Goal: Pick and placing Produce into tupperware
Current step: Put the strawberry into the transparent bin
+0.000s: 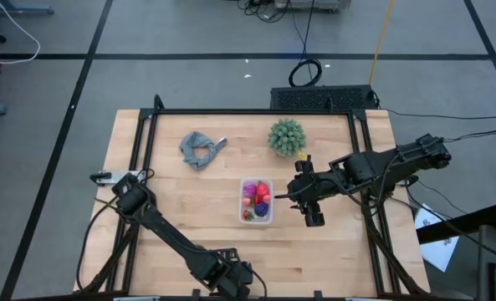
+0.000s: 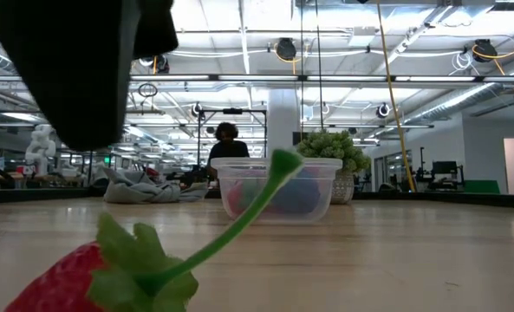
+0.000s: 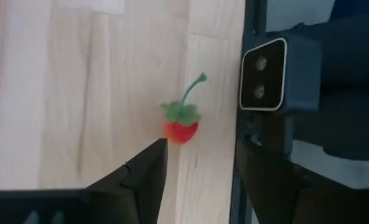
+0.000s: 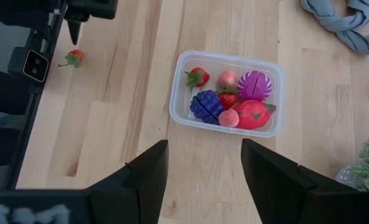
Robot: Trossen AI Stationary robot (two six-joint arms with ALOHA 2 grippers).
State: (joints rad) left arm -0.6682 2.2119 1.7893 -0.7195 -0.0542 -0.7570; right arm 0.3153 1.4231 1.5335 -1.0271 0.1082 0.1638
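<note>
A small red strawberry [image 3: 181, 129] with a green stem lies on its side on the wood at the table's near edge, right in front of the low camera [image 3: 265, 74]; it also fills the low view's foreground [image 2: 66, 282]. My left gripper [image 3: 200, 171] hovers open above it, with a finger on either side of it and touching nothing. The clear tupperware [image 4: 181, 102] stands mid-table and holds several red, magenta and dark purple pieces [image 4: 228, 99]. My right gripper [image 4: 203, 168] is open above the table beside the tupperware [image 1: 256, 201], on its right.
A grey cloth [image 1: 201, 149] lies crumpled toward the far left. A round spiky green plant [image 1: 286, 136] stands toward the far edge. A dark frame [image 1: 248, 111] runs round the table. Bare wood lies left of the tupperware. A person [image 2: 229, 143] shows in the room beyond.
</note>
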